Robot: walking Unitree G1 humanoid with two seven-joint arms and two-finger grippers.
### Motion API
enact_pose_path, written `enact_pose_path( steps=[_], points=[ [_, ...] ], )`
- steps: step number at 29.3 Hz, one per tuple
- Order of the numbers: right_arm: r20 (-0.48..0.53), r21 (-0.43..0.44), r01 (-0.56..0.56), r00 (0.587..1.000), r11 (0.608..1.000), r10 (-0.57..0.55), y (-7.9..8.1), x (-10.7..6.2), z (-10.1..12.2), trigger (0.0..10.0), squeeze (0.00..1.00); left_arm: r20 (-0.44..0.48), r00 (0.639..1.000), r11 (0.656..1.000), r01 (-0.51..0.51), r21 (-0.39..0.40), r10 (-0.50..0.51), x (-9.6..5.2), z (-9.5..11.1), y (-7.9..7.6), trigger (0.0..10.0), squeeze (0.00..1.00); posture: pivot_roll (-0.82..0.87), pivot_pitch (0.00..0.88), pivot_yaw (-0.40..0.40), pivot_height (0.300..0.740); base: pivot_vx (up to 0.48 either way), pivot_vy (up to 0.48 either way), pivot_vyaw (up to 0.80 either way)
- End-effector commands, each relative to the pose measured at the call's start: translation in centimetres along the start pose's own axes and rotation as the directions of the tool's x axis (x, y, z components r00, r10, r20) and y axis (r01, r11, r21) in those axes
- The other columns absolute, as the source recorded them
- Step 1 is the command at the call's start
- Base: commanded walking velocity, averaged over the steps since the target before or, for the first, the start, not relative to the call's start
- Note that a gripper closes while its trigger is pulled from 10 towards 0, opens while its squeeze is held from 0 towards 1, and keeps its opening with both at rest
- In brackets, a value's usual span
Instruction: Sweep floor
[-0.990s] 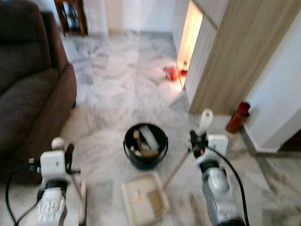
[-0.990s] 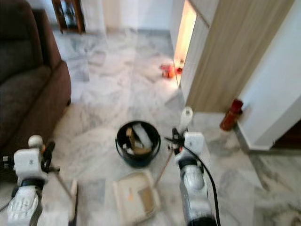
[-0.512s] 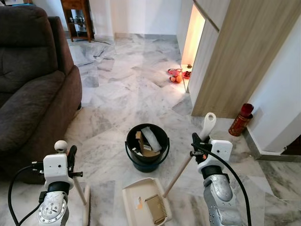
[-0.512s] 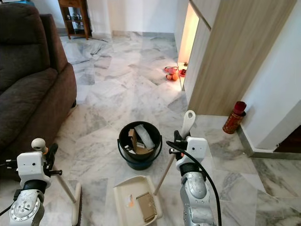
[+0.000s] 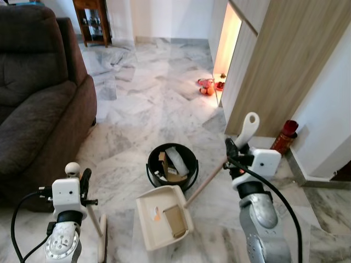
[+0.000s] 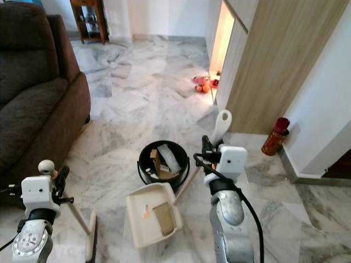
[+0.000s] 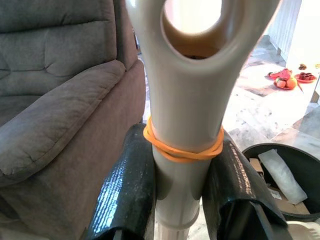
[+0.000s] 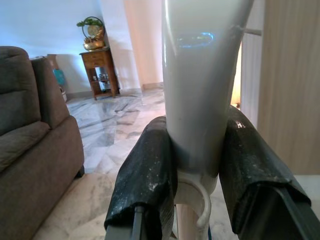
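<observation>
My right gripper (image 5: 233, 155) is shut on the white handle (image 8: 200, 85) of a cream dustpan (image 5: 162, 216), near the handle's top. The pan hangs tilted just in front of a black bucket (image 5: 149, 167) full of cardboard and paper scraps. A brown piece and a small orange scrap lie in the pan. Low on the left, my left gripper (image 5: 83, 187) is shut on the broom handle (image 7: 187, 115) just below its orange rubber band. The broom head (image 5: 102, 246) rests on the marble floor.
A dark brown sofa (image 5: 38, 109) fills the left side. A wooden cabinet wall (image 5: 274, 66) stands at the right, with a red canister (image 5: 284, 137) at its foot. Small red and orange items (image 5: 206, 87) lie on the floor farther ahead.
My right arm has risen and swung the dustpan left, so the pan now sits tilted closer to the bucket. The left arm and broom have held still.
</observation>
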State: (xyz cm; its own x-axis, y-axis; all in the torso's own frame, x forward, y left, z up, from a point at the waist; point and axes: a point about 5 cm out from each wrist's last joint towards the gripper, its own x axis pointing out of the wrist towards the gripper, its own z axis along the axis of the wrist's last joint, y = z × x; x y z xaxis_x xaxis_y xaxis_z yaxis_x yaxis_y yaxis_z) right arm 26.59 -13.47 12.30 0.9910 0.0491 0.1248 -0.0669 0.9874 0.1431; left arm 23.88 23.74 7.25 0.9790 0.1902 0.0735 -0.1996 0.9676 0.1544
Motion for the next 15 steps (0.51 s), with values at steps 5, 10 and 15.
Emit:
enact_pose_path(
  steps=[5, 10, 15],
  points=[
    [0.072, 0.012, 0.009, 0.997, 1.000, -0.010, 0.4, -0.1, 2.6, 10.0, 0.00, 0.052, 0.999, 1.000, 0.001, 0.008, -0.002, 0.4, 1.0, 0.2, 10.0, 0.00, 0.06, 0.000, -0.015, 0.740, 0.000, 0.000, 0.00],
    [0.153, 0.042, 0.045, 0.987, 0.998, -0.051, 0.3, 0.6, 5.9, 10.0, 0.00, 0.054, 0.999, 1.000, 0.000, 0.008, -0.001, 0.5, 1.1, 0.2, 10.0, 0.00, 0.05, 0.000, -0.015, 0.740, 0.000, 0.000, 0.00],
    [0.231, 0.079, 0.066, 0.969, 0.995, -0.083, 0.3, 1.2, 7.6, 10.0, 0.00, 0.055, 0.998, 1.000, -0.002, 0.008, 0.001, 0.5, 1.1, 0.1, 10.0, 0.00, 0.06, 0.000, -0.019, 0.740, 0.000, 0.000, 0.00]
  ],
)
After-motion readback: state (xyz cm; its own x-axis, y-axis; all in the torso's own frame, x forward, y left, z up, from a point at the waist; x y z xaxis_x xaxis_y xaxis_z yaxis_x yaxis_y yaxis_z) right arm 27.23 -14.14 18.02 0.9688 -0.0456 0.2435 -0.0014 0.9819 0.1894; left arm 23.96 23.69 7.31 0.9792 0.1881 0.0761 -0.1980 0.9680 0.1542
